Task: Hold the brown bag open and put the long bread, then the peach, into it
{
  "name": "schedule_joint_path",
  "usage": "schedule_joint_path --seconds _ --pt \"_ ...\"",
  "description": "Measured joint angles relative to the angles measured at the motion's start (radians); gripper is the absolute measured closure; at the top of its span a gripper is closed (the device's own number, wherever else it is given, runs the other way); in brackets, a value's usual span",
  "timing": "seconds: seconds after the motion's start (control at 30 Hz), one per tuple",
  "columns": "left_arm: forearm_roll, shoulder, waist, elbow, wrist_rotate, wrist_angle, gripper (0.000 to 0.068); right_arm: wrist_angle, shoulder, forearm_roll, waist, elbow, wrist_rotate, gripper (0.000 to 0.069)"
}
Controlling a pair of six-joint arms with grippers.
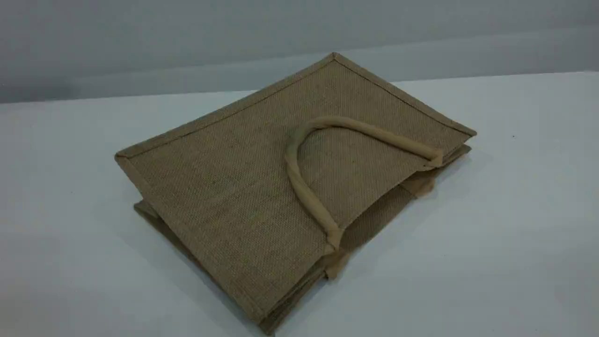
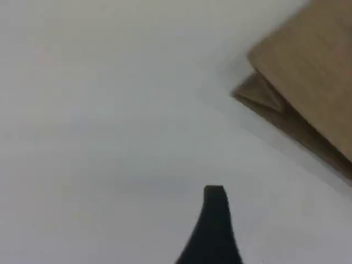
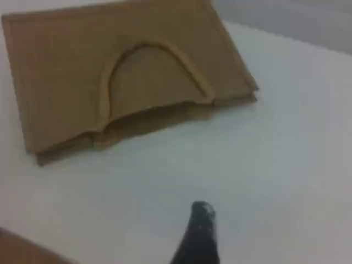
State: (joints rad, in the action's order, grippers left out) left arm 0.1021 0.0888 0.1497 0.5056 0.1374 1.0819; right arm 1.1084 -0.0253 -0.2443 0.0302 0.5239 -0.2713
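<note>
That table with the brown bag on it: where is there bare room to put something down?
Nearly everywhere. The brown bag lies folded flat mid-table, handle on top. Bare white surface borders it on the left, on the right, and along the near edge by its mouth. Only the strip behind the bag, toward the grey wall, is narrow.

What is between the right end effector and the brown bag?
Nothing: in the right wrist view only bare white table lies between the right end effector and the brown bag.

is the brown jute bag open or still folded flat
Folded flat: the khaki-brown jute bag lies on its side, panels stacked, its tan rope handle resting on top.
</note>
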Motion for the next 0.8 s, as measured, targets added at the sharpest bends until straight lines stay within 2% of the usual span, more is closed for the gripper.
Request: schedule_joint_path --seconds 0.13,0.2,0.8 --pt "0.000 -0.041 -0.102 0.000 0.001 0.001 0.0133 0.000 0.027 0.000 0.000 0.000 0.000 0.0115" --pt "0.000 -0.057 -0.131 0.000 0.001 0.001 0.0133 0.000 0.027 0.000 0.000 0.000 0.000 0.0115" --pt "0.002 -0.089 -0.138 0.000 0.001 0.000 0.0133 0.000 0.025 0.000 0.000 0.000 0.000 0.0117"
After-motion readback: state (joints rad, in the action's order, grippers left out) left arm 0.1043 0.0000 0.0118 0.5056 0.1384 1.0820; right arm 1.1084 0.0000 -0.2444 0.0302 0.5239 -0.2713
